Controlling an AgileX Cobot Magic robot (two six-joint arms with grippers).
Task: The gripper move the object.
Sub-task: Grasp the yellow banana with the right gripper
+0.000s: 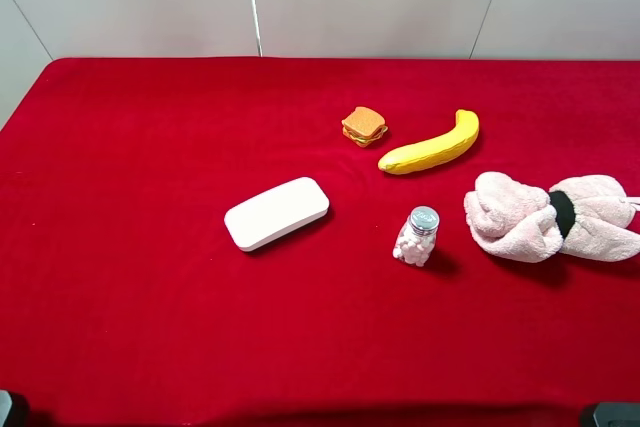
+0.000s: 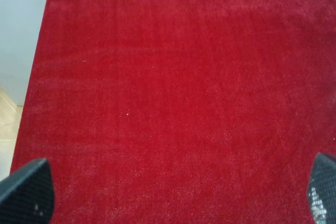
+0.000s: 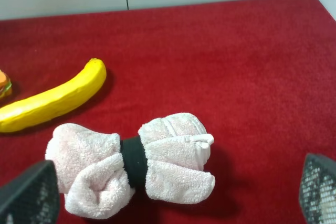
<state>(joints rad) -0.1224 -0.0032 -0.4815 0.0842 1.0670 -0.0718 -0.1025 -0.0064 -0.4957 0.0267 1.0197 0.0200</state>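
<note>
The yellow banana (image 1: 432, 145) lies on the red cloth at the back right, next to the small orange sandwich toy (image 1: 364, 126). It also shows in the right wrist view (image 3: 55, 98), beyond a pink towel roll. My right gripper (image 3: 173, 190) is open and empty, its fingers (image 3: 29, 195) wide apart on the near side of the towel, well short of the banana. My left gripper (image 2: 178, 198) is open and empty over bare red cloth near the table's left edge. In the high view only dark bits of the arms show at the bottom corners (image 1: 610, 414).
A white rounded case (image 1: 277, 213) lies mid-table. A small bottle of white pellets (image 1: 418, 236) stands right of it. A pink towel roll with a black band (image 1: 548, 217) lies at the right, between my right gripper and the banana. The table's left edge (image 2: 37, 77) shows.
</note>
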